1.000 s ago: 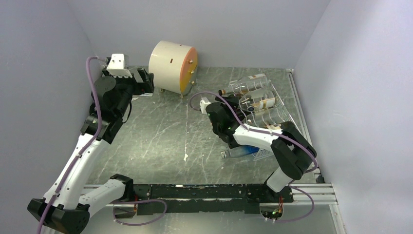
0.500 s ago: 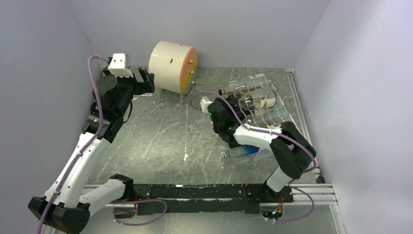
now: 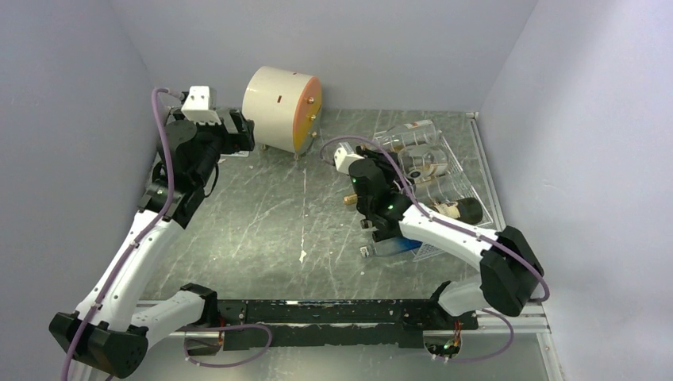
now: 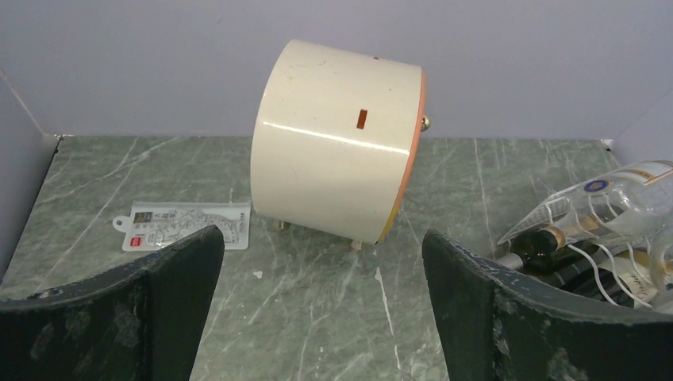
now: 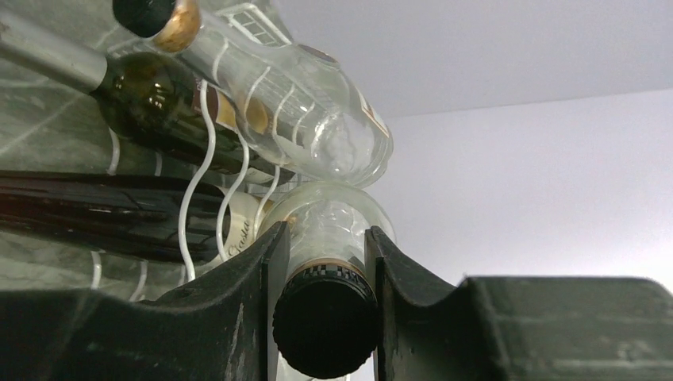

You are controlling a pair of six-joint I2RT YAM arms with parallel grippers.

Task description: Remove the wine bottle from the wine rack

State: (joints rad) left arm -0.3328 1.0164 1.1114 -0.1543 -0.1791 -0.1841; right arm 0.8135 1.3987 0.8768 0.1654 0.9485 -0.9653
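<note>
Looks like you've got the right pincer pinching the clear wine bottle by its neck, but it's still lying in the wine rack near the counter's far right corner, so the whole pull-out is left, and your left pincer is just spread wide.

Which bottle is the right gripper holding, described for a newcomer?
On the marbled table, find the white wire wine rack on its right side. Of the bottles in it, it is the clear glass bottle with a black cap; unlike the dark green bottle and the gold-collared clear bottle, its neck is clamped in the right gripper.
</note>
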